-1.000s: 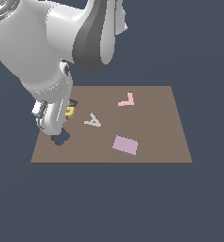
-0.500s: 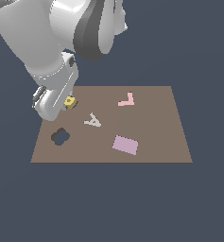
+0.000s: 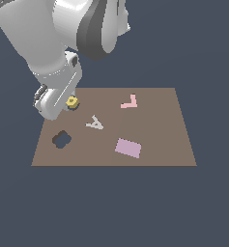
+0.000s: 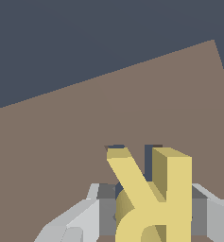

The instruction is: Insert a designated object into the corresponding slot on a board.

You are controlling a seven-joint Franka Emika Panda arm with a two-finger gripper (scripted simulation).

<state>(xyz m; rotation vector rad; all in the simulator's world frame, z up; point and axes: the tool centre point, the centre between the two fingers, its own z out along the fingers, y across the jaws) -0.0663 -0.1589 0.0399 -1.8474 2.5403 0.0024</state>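
The gripper (image 4: 153, 215) pinched the yellow R block (image 4: 153, 196) between its jaws, one grey finger (image 4: 82, 220) pressed on each side, the letter's legs jutting out past the fingertips over the brown board (image 3: 159, 125), with dark slot (image 4: 151, 152) edges just beyond them.

Yellow R block (image 4: 153, 198) in the grey-white claw (image 4: 151, 212), brown board (image 3: 154, 125), grey A (image 3: 94, 123), pink L (image 3: 129, 102), lilac rectangle (image 3: 128, 147).

Bulky glossy white arm (image 3: 48, 53) with a dark grey joint band (rounded shells); pale grey tool (image 4: 153, 212) fingers.
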